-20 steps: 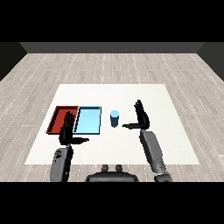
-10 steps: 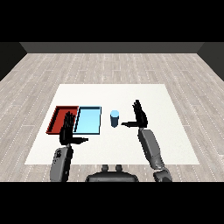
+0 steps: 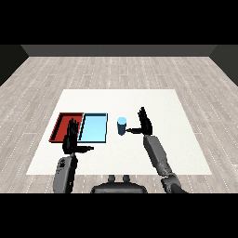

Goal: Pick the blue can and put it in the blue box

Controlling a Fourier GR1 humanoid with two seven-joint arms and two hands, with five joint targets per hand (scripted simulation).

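Small blue cylindrical can (image 3: 122, 126) is stood upright mid-counter, between light blue tray (image 3: 94, 128) and right hand (image 3: 145, 122), fingers spread, thumb near can. Left hand (image 3: 72, 138), fingers straight, overlaps red tray (image 3: 65, 126).

No readable text anywhere, blue can (image 3: 122, 126) plain with no label, red tray (image 3: 60, 126) and light blue tray (image 3: 94, 128) unmarked, white table (image 3: 176, 116) bare of any signs or numbers
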